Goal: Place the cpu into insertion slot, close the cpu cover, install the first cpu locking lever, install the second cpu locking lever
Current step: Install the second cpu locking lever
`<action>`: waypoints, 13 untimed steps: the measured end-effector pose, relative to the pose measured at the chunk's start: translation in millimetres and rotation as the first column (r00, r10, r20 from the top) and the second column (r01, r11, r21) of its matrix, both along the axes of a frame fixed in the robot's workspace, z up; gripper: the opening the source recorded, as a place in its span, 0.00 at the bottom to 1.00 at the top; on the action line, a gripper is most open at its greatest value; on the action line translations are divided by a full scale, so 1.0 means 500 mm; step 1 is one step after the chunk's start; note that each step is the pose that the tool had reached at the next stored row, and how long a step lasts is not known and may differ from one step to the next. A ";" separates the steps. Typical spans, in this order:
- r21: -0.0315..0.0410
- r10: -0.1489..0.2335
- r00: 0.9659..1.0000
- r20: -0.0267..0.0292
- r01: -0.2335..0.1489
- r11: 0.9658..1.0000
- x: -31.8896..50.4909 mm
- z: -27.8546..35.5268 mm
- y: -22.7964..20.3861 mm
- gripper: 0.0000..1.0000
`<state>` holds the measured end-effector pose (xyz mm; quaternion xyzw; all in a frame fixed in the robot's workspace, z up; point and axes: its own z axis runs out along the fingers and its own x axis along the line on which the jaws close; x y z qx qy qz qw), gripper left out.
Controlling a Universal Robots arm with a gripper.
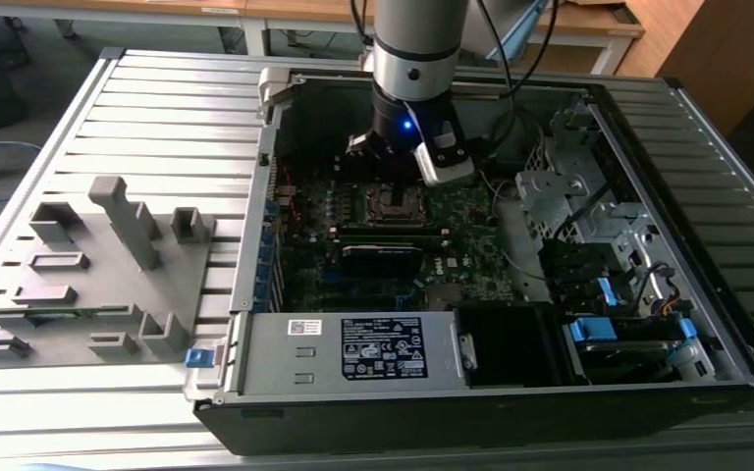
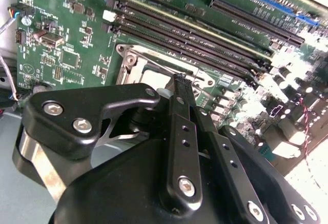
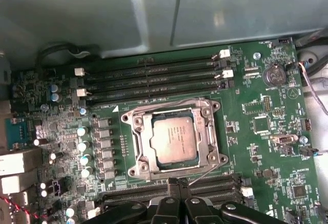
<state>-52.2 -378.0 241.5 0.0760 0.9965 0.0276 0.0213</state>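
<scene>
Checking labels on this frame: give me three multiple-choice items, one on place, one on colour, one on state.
1. Where does the cpu lie?
A. on the grey fixture outside the case
B. in the insertion slot
C. held in the tool

2. What colour is the motherboard?
A. green
B. red
C. white

3. How does the cpu cover stand?
A. taken off the board
B. raised upright
C. folded down around the chip

Key: 1 B, the first wrist view shows the chip seated in the insertion slot. 2 A, the board is green in both wrist views. 3 C, the silver frame lies flat, and the chip's top shows through its window.
</scene>
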 end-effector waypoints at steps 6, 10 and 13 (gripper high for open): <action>0.000 0.000 1.000 0.000 0.000 1.000 0.000 -0.002 -0.0086 0.11; 0.000 0.002 1.000 0.001 -0.002 1.000 -0.002 -0.005 -0.0111 0.11; 0.000 0.004 1.000 0.002 -0.004 1.000 -0.006 -0.009 -0.0122 0.11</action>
